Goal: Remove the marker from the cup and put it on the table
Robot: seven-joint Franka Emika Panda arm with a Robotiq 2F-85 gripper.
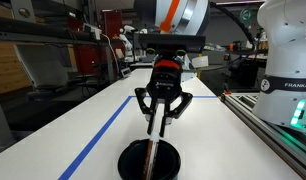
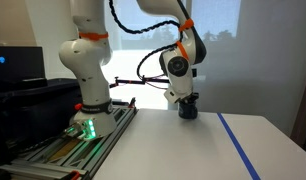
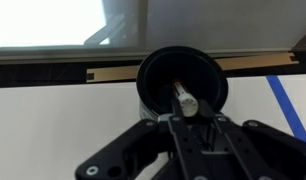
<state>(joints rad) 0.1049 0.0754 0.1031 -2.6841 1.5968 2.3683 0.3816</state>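
The gripper (image 1: 160,128) is held directly above the cup (image 1: 129,163), and its fingers are seen drawn together on the upper part of the marker (image 1: 153,150); the grip is judged to be closed on it, though the contact itself is masked by the finger links in the wrist view. The marker is stood inside the cup, with its lower end down in the dark interior and its long axis nearly upright, tilted a little off the cup's centre line; in the wrist view the marker (image 3: 184,97) is seen as a whitish stub inside the cup's rim (image 3: 153,62), on the side nearest the gripper. The coming move is judged to turn on this axis: a lift straight up out of the cup is called for until the lower end is clear of the rim, and only then a shift sideways to bare table (image 1: 88,120) beside the cup. The marker's lower end is lost in the cup's shadow; its orange-red cap cannot be made out; in an exterior view the gripper (image 2: 188,106) and the cup are merged into one dark mass, so nothing can be checked there. A blue tape line (image 1: 98,135) is laid on the table beside the cup.
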